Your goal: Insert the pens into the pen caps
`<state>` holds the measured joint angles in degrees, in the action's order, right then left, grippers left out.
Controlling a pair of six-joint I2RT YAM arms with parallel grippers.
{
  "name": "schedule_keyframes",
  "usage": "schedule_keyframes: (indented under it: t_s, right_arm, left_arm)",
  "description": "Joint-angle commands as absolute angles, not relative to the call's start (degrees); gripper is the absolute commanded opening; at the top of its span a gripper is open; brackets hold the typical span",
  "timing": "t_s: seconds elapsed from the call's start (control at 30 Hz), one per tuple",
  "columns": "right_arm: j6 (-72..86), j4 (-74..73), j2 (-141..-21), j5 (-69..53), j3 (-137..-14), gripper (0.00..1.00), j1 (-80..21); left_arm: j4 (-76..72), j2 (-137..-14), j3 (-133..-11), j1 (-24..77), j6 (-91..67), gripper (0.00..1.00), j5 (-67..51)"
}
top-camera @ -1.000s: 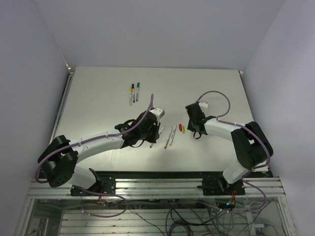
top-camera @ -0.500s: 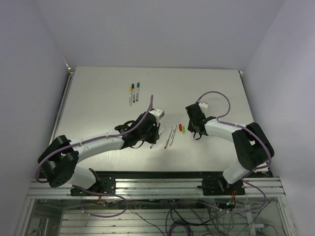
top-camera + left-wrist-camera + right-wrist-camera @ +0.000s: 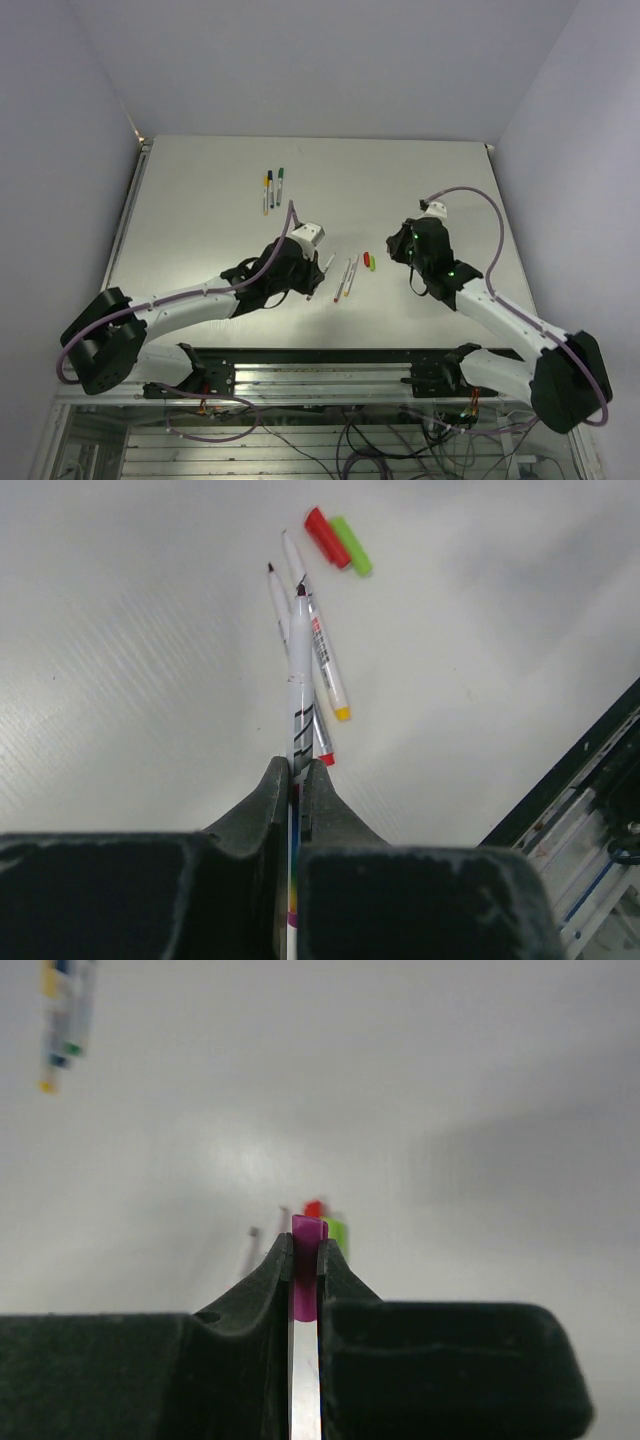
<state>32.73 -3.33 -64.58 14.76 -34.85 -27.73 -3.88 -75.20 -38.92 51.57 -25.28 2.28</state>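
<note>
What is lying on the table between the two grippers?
In the top view, two loose pens and a red cap beside a green cap lie between the left gripper and the right gripper.

Three pens (image 3: 272, 188) lie side by side toward the far edge. Two more pens (image 3: 325, 665) lie nearer the near edge, a red cap (image 3: 325, 535) and green cap (image 3: 352, 546) touching beside them. The left gripper (image 3: 297, 770) pinches another pen (image 3: 300, 650), the right gripper (image 3: 307, 1245) a pink cap (image 3: 308, 1228).

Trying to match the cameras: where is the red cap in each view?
Top external: red cap mid-table, right of the loose pens.
Left wrist: top centre, beyond the held pen.
Right wrist: centre, blurred, behind the gripped magenta cap.
Shared landmark: green cap beside it.
</note>
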Motion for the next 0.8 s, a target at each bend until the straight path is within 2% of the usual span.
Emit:
schedule_keyframes:
  t_s: [0.0, 0.27, 0.5, 0.6, 0.77]
  right_arm:
    - [30.57, 7.3, -58.58, 10.38, -31.17, 0.0, -27.95]
    - [34.2, 30.87, -49.48, 2.25, -19.16, 0.0, -27.95]
    - [39.95, 53.2, -50.64, -1.32, -13.23, 0.0, -27.95]
    - [42.87, 61.62, -53.05, -2.1, -11.62, 0.0, -27.95]
    - [47.48, 72.65, -58.53, -5.51, -11.14, 0.0, -27.95]
  left_arm:
    - [-17.39, -71.52, -35.14, 51.32, -26.23, 0.07, 0.97]
    - [-40.11, -70.15, -26.81, 51.31, -27.92, 0.07, -6.08]
    - [-61.89, -74.47, -21.77, 51.33, -32.59, 0.07, -9.23]
    - [-66.02, -76.21, -21.39, 51.31, -33.83, 0.07, -8.62]
    - [-63.68, -76.91, -23.34, 51.6, -33.56, 0.07, -8.36]
